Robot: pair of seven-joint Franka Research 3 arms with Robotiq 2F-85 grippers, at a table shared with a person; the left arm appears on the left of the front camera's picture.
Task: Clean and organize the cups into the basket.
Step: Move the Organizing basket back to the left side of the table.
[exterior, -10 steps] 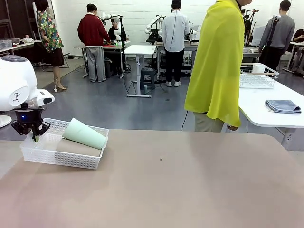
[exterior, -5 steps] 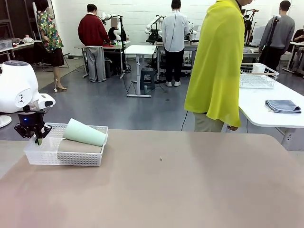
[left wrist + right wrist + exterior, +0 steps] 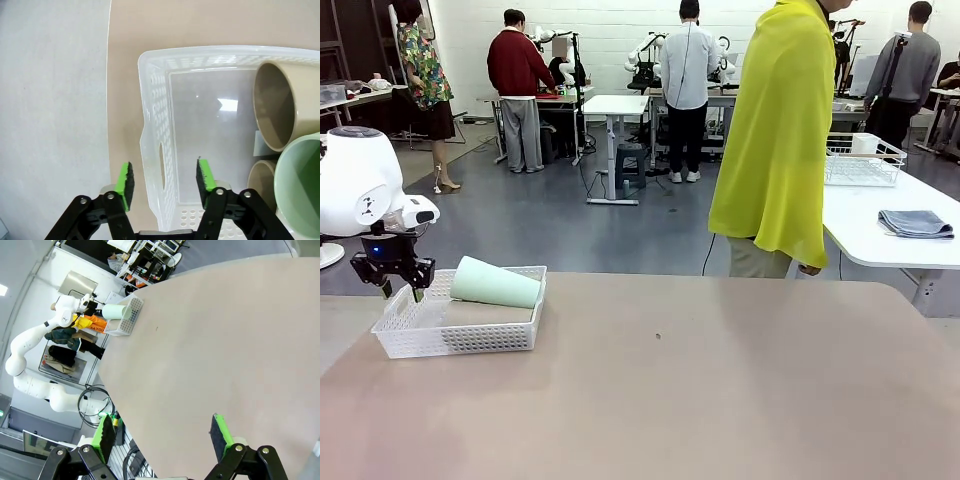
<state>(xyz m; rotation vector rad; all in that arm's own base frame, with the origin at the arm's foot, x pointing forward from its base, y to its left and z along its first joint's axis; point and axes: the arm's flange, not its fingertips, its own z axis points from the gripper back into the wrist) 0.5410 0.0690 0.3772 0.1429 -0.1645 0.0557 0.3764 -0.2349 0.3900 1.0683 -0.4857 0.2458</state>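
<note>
The white mesh basket [image 3: 420, 335] sits flat at the table's left end. A mint green cup [image 3: 495, 283] lies on its side across two tan cups; one tan cup [image 3: 485, 313] shows beneath it. My left gripper [image 3: 398, 288] hangs open just above the basket's left short wall. In the left wrist view the left gripper [image 3: 165, 181] straddles that basket [image 3: 155, 125] wall by its handle slot, with gaps on both sides; the tan cups [image 3: 272, 107] [image 3: 260, 185] and the mint cup [image 3: 300, 180] show their open mouths. My right gripper [image 3: 162, 432] is open over bare table.
A person in a yellow top [image 3: 775, 130] stands at the table's far edge. A white side table at the right holds a wire basket [image 3: 860, 160] and a folded grey cloth [image 3: 915, 223]. The brown tabletop [image 3: 720, 380] stretches wide to the right.
The basket, earlier skewed with my left gripper shut on its left wall, has swung square and settled. The left gripper has opened. The right arm is still.
</note>
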